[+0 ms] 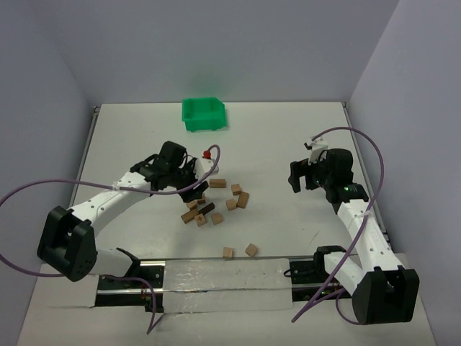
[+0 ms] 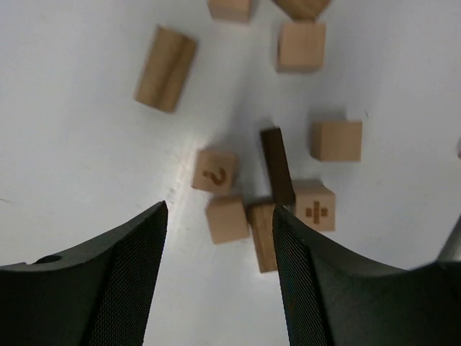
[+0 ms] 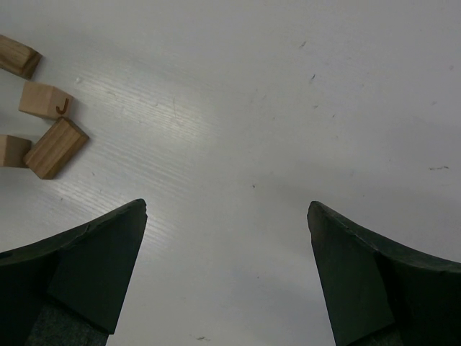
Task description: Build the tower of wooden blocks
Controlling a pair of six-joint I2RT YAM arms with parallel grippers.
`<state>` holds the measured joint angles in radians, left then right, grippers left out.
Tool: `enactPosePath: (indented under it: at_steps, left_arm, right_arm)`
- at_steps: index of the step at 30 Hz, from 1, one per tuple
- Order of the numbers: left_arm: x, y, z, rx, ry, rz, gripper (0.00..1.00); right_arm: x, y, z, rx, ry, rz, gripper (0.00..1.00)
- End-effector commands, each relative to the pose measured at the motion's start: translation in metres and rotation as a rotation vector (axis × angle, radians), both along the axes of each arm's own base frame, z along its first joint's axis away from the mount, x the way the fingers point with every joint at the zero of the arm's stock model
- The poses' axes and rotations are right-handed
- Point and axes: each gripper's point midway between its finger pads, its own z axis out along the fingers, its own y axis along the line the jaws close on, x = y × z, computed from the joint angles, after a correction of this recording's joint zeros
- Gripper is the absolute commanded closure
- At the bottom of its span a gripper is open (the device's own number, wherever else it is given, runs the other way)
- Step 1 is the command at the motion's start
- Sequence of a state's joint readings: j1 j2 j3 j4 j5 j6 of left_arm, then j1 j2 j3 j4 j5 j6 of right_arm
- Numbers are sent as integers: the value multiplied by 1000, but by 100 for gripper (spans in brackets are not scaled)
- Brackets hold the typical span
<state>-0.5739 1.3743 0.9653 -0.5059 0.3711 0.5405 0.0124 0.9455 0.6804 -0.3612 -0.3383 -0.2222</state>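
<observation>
The wood blocks lie loose and flat on the white table, none on top of another. Two more cubes lie nearer the front. My left gripper hovers open and empty over the cluster. In the left wrist view its open jaws frame a plain cube, a tan bar, a dark brown bar and a cube marked with a question mark. My right gripper is open and empty over bare table, to the right of the blocks.
A green plastic bin stands at the back centre. A rail with a clear plastic sheet runs along the near edge between the arm bases. Grey walls close in the table on three sides.
</observation>
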Motion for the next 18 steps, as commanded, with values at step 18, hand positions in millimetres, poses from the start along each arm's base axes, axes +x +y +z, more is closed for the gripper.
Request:
enactPosePath:
  at_steps: [18]
  left_arm:
    - [0,26,-57,71,49,146,47]
  right_arm:
    - [8,0,6,8,-4,1,0]
